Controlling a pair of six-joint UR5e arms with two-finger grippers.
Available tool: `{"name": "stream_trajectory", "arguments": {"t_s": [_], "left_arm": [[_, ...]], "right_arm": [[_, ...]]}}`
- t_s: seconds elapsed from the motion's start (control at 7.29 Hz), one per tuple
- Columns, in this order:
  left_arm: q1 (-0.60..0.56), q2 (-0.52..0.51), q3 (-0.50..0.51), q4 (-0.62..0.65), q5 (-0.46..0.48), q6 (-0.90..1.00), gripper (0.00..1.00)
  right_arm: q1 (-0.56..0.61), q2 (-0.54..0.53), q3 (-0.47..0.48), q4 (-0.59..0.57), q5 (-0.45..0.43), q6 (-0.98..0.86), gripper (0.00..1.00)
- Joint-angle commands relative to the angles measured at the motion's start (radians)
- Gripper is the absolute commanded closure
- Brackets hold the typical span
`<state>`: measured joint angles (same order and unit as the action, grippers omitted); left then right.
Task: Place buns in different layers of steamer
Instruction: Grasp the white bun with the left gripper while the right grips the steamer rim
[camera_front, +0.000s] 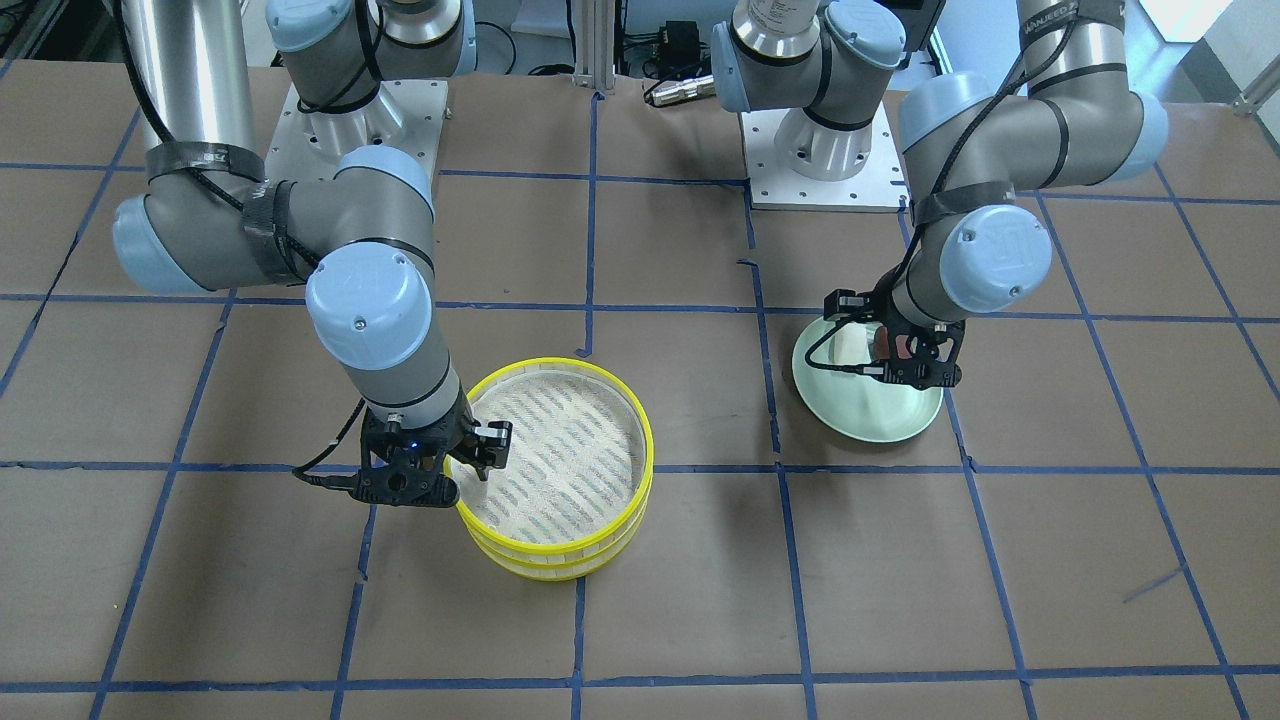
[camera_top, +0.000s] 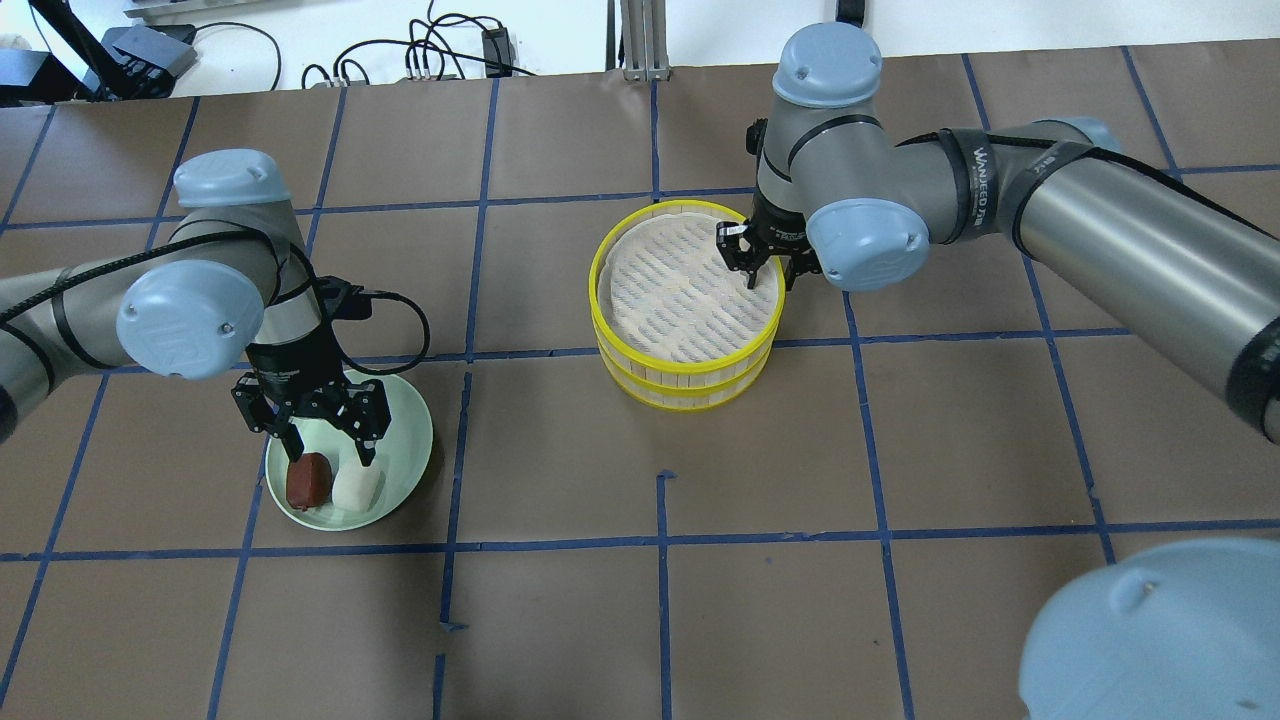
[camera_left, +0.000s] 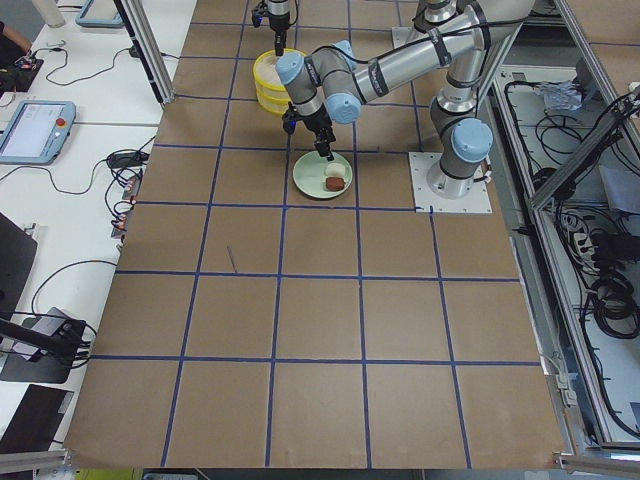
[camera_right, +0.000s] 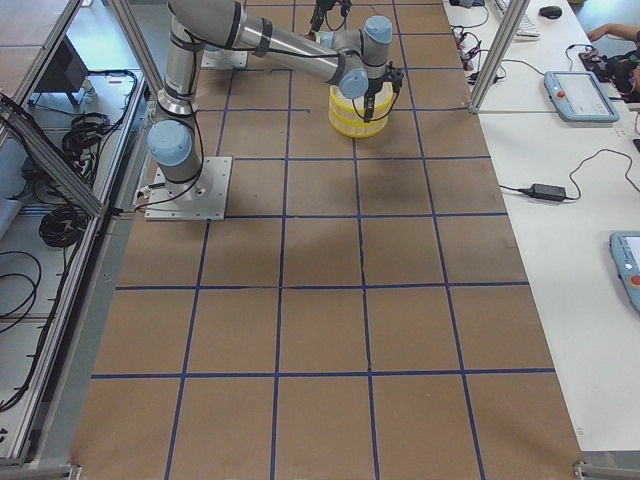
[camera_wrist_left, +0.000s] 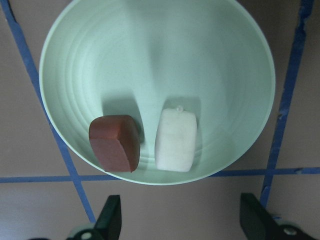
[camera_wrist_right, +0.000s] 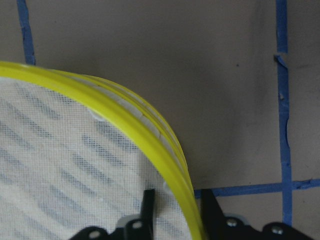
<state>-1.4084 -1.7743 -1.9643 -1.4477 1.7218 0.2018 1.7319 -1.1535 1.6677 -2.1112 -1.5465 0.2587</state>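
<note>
The steamer (camera_front: 560, 560) stands as two stacked yellow-rimmed layers, and its top liner sheet (camera_top: 670, 300) is bare. My right gripper (camera_top: 760, 268) straddles the top layer's rim (camera_wrist_right: 130, 117), one finger inside and one outside, closing on it. The white bun (camera_wrist_left: 175, 140) and the reddish-brown bun (camera_wrist_left: 115, 142) lie side by side in the pale green plate (camera_top: 410, 430). My left gripper (camera_top: 328, 450) hangs open well above the buns, holding nothing. In the front view, the left gripper (camera_front: 905, 350) partly hides both buns.
The brown paper table has a blue tape grid (camera_top: 660, 540). The plate and the steamer sit about two grid squares apart. Both robot bases (camera_front: 830, 150) stand at the far edge in the front view.
</note>
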Motion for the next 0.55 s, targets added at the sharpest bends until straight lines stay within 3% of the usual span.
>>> {"name": "stream_trajectory", "arguments": {"t_s": [0.0,0.41], "left_arm": [[0.000,-0.022,-0.044,0.051,0.002,0.001,0.23],[0.000,-0.073,-0.045,0.107,-0.002,0.001,0.42]], "right_arm": [[-0.002,-0.009,0.006,0.028,-0.001,0.028,0.92],[-0.002,-0.083,0.003,0.114,-0.001,0.025,0.93]]}}
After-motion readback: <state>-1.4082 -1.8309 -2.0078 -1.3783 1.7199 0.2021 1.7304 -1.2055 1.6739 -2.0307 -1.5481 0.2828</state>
